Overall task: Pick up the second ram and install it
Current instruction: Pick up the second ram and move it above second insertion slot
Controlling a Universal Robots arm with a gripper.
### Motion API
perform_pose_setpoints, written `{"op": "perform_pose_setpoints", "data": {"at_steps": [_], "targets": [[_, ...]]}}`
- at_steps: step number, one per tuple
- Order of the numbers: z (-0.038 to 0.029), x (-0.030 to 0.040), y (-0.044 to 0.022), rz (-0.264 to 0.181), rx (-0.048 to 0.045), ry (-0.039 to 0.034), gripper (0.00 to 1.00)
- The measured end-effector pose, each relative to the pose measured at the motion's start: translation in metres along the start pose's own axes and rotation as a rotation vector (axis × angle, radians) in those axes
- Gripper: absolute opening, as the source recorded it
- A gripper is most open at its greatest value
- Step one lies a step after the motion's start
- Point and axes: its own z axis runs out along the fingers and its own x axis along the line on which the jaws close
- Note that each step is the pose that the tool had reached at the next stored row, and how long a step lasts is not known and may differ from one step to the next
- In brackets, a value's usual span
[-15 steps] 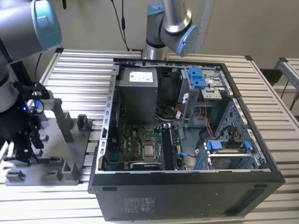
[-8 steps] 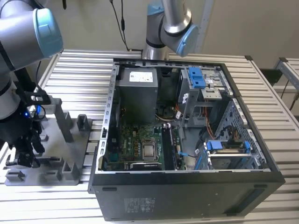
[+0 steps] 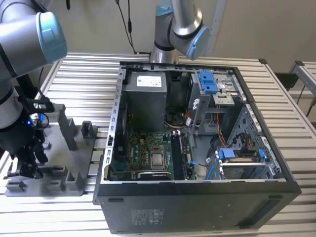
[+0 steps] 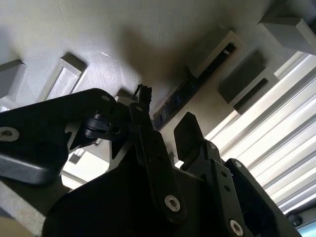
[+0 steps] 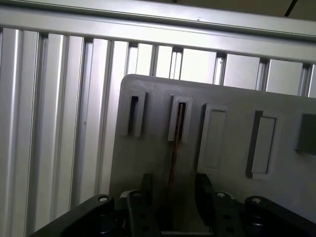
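Item: second ram [image 5: 175,140], a thin dark stick seen edge-on in both wrist views [image 4: 185,89]. It stands on its long edge in a raised slotted holder [image 5: 180,116] on the grey plate [image 3: 59,185], at the exterior view's left. Handling, by judgement: light and stiff, but thin enough to crack if bent or twisted, with smooth faces that could slip or tip in an off-centre hold. It is best pinched across its two flat faces near the middle of the upper edge and lifted straight out of the holder. Tool: gripper [image 5: 174,187], low over the plate [image 3: 30,160]. Its fingers [image 5: 147,190] are spread with one on each side of the stick and a gap showing on both sides, so nothing is clamped. Neighbours on the plate: empty slotted holders [image 5: 134,112] beside the occupied one, and upright posts [image 3: 66,126] close by the tool, which could catch a sideways move. Further right: slatted metal table [image 3: 89,69], then the open computer case [image 3: 197,207] lying on its side, its near wall rising above the circuit board [image 3: 143,153]. Inside are the processor socket [image 3: 158,159], dark long strips [image 3: 178,155] just right of it, probably the memory slots, a power supply box [image 3: 145,98] behind, loose cables [image 3: 197,163], and a blue-tabbed drive cage [image 3: 210,84] crowding the right side. Rear: another arm [image 3: 180,24], well apart.
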Motion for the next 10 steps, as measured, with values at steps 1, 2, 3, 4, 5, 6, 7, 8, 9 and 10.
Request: {"op": "perform_pose_setpoints", "data": {"at_steps": [1, 2, 3, 4, 5, 6, 7, 8, 9, 10], "targets": [[0.0000, 0.0000, 0.0000, 0.000, 0.0001, -0.0002, 0.48], [0.0001, 0.0000, 0.0000, 0.000, 0.0002, -0.0004, 0.48], [0.0001, 0.0000, 0.0000, 0.000, 0.0002, -0.0005, 0.45], [0.0001, 0.0000, 0.0000, 0.000, 0.0002, -0.0007, 0.45], [0.0000, 0.0000, 0.0000, 0.000, 0.0001, -0.0008, 0.39], [0.0001, 0.0000, 0.0000, 0.000, 0.0002, -0.0010, 0.33], [0.0001, 0.0000, 0.0000, 0.000, 0.0002, -0.0011, 0.33], [0.0000, 0.0000, 0.0000, 0.000, 0.0001, -0.0012, 0.27], [0.0001, 0.0000, 0.0000, 0.000, 0.0002, -0.0014, 0.21], [0.0001, 0.0000, 0.0000, 0.000, 0.0001, -0.0015, 0.21]]}}
